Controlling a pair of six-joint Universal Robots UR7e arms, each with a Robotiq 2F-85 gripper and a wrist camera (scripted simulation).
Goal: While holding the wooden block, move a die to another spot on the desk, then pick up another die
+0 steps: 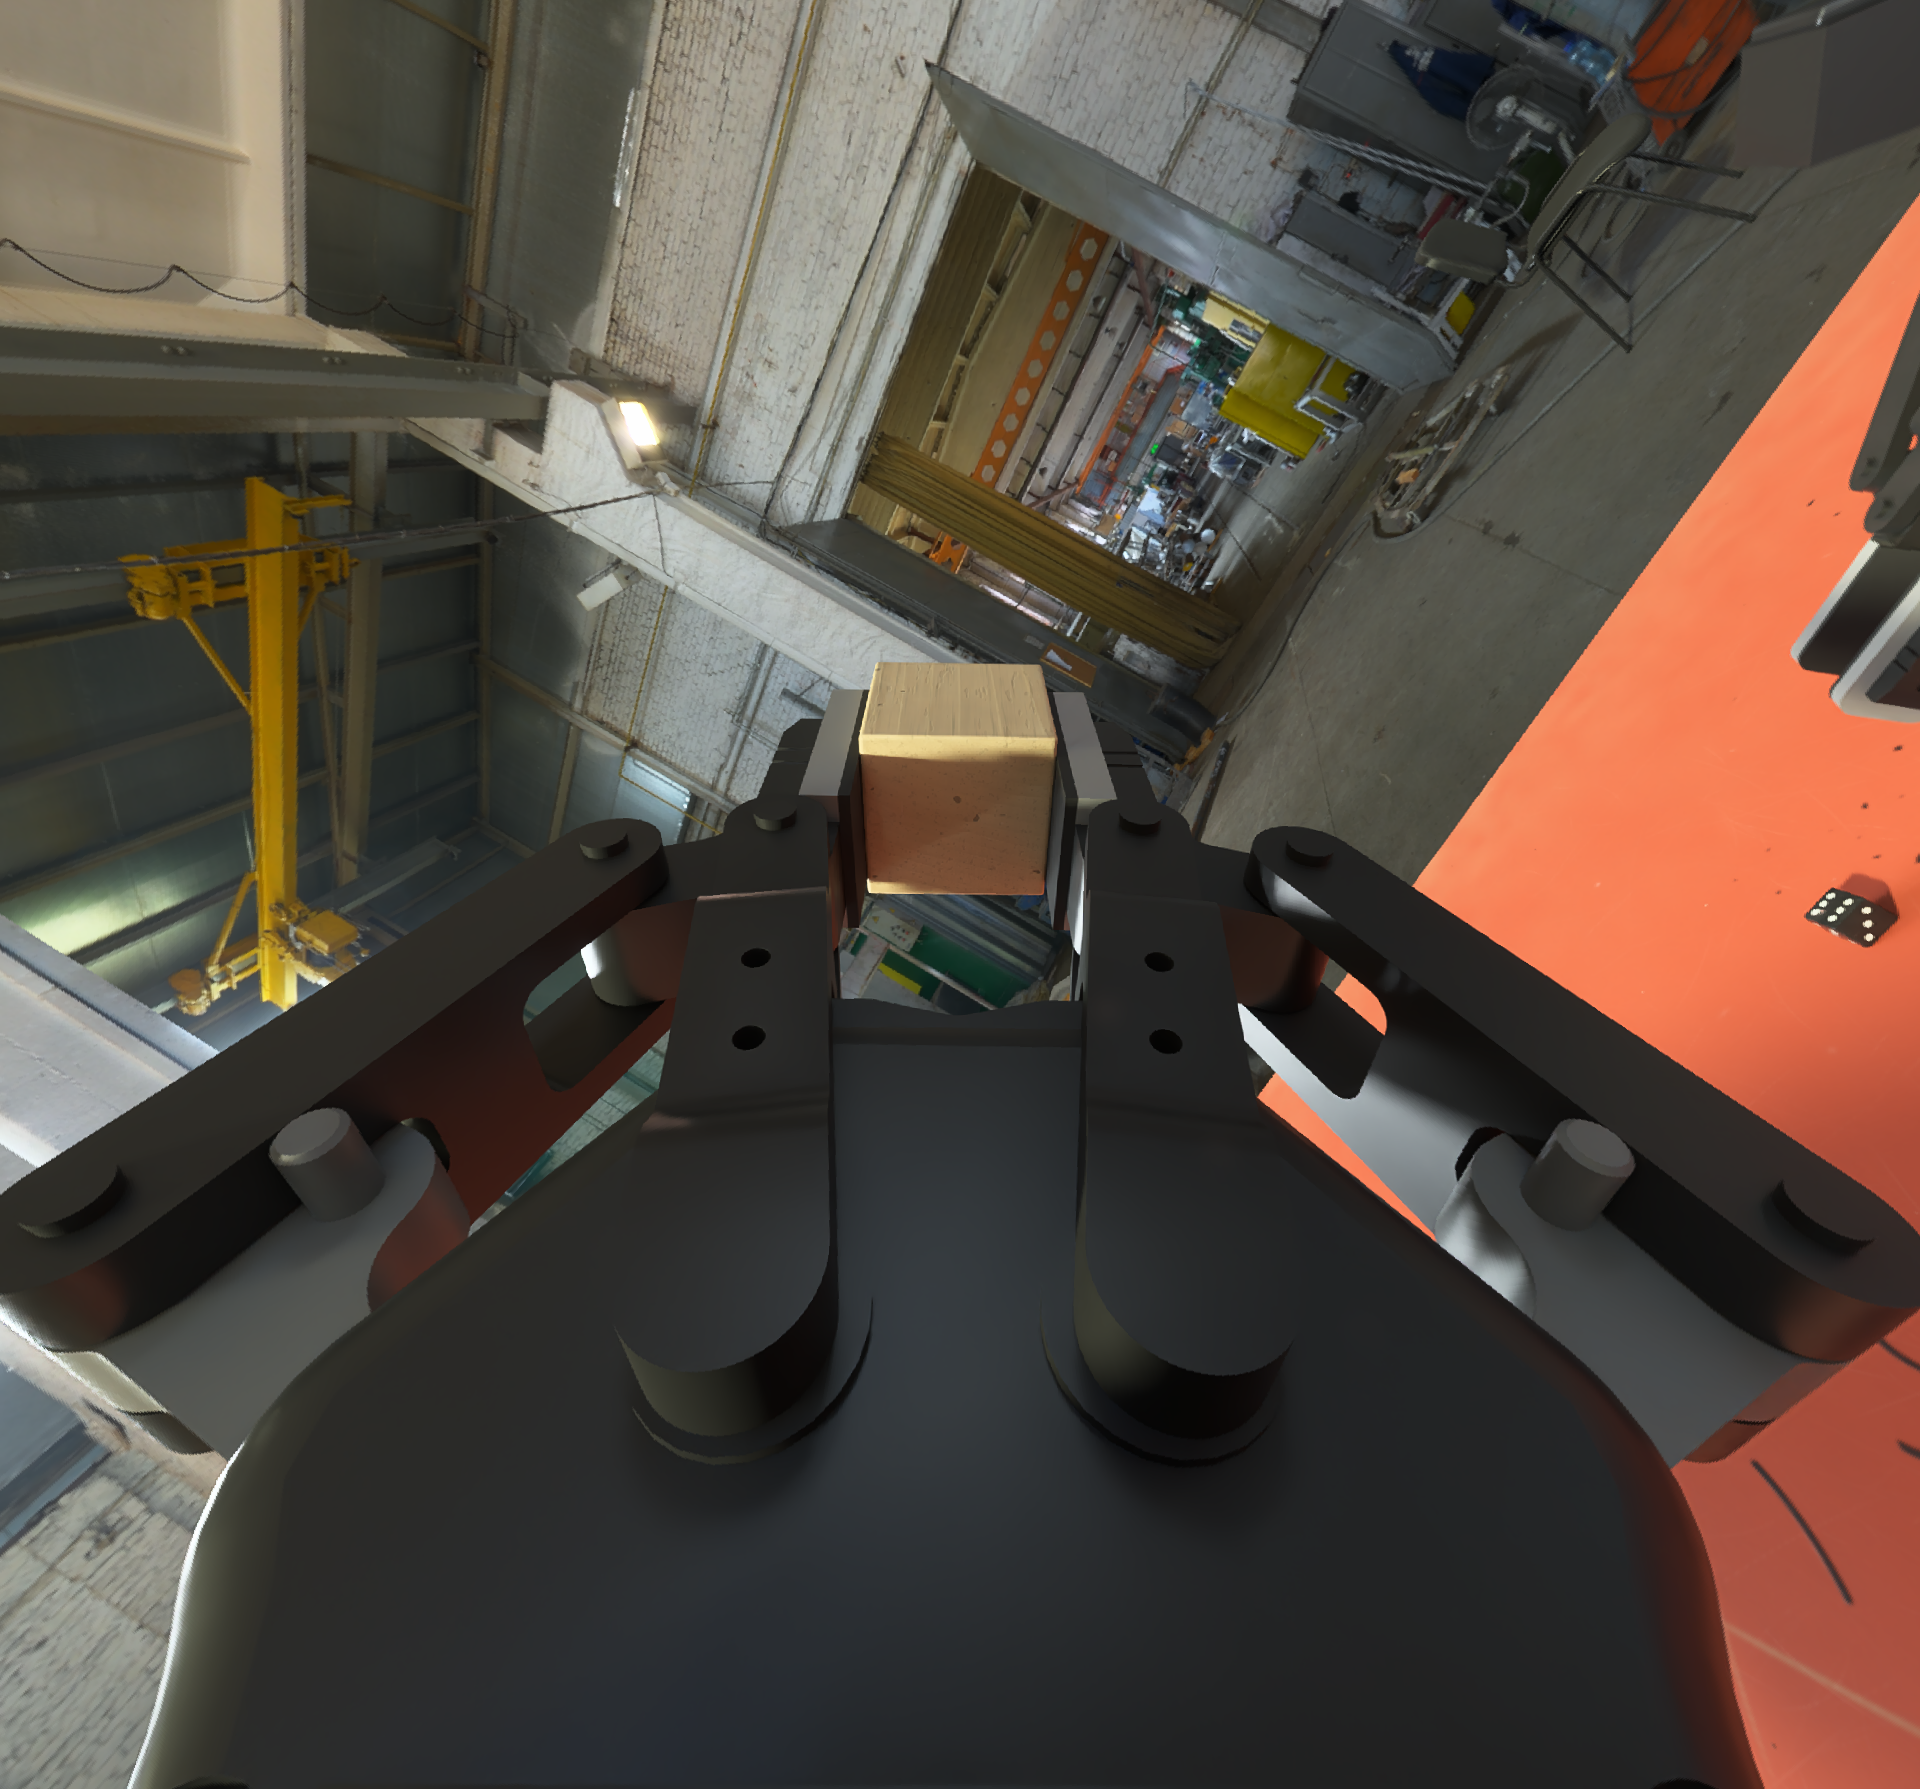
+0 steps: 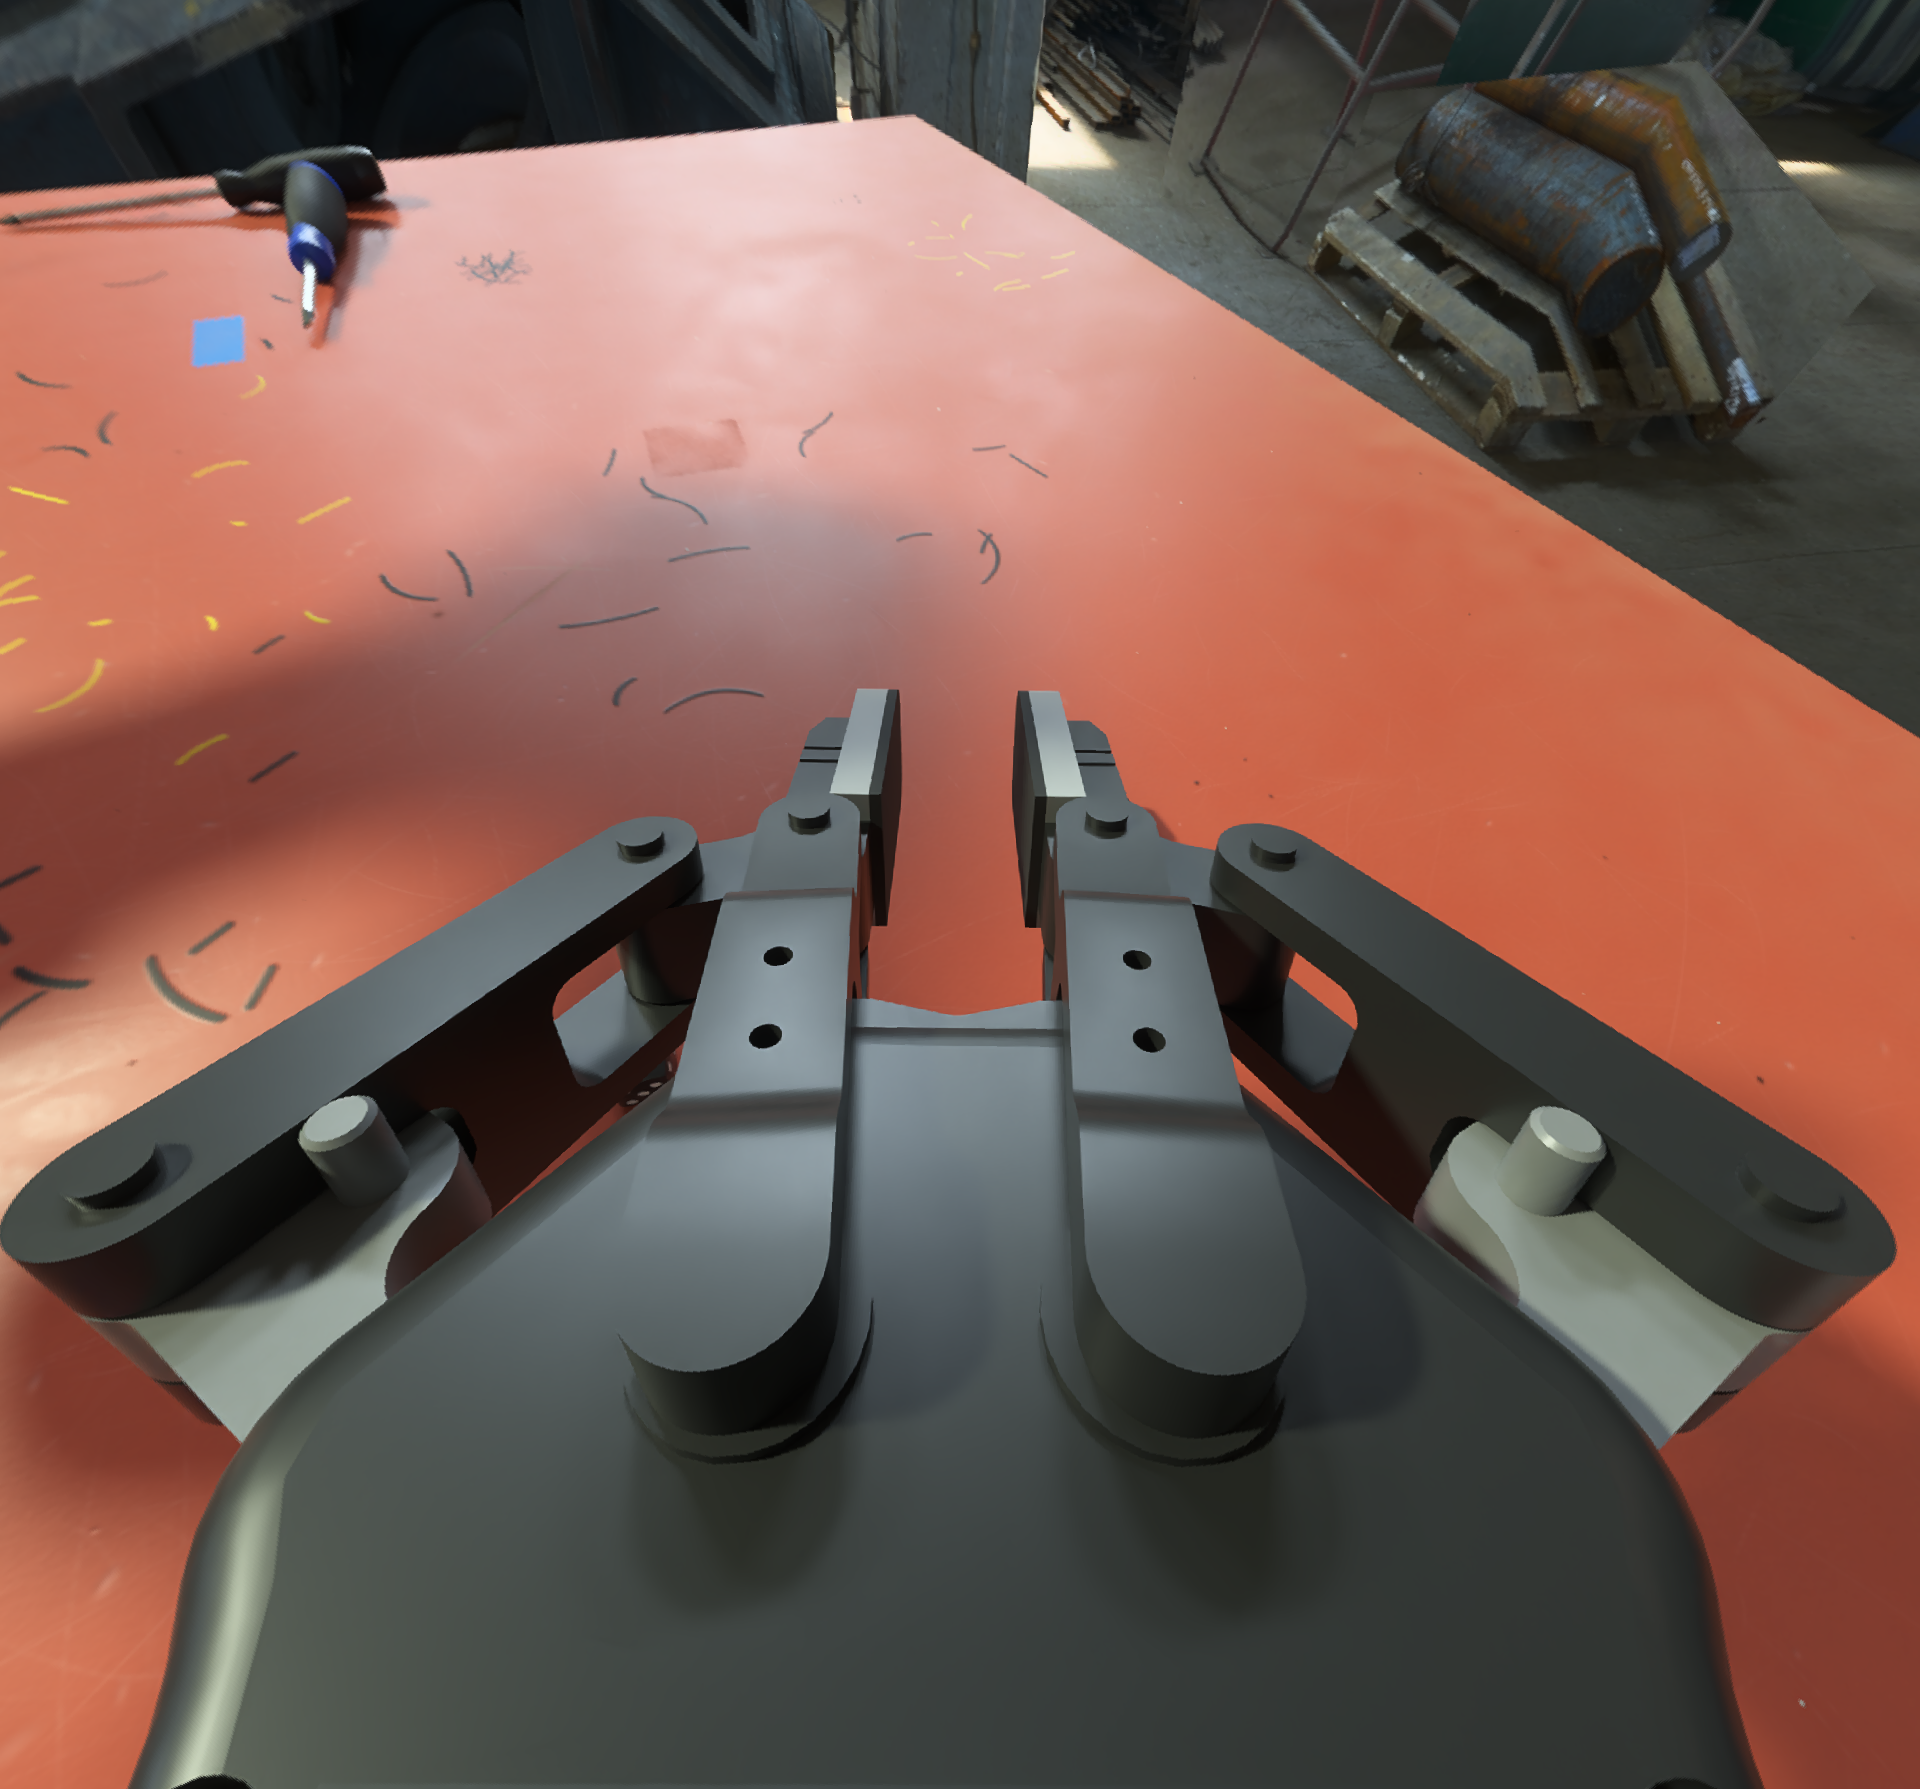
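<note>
We see left gripper [image 1: 956, 783] clamped on block [image 1: 954, 789], held off desk [image 1: 1662, 804]. Die [image 1: 1851, 916] lies on desk, right of it. Right gripper [image 2: 956, 752] hangs over desk, fingers apart, empty. Screwdriver [image 2: 312, 227] lies far left.

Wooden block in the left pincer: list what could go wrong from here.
1. The wooden block is clamped near the tips of the left pincer, well off the orange desk; any slip would likely drop it.
2. The right pincer is open with nothing between its fingers, and its own view shows no die, so it may have to search.
3. The only die in view lies near the other arm's hardware in the left wrist view; reaching could crowd it.
</note>
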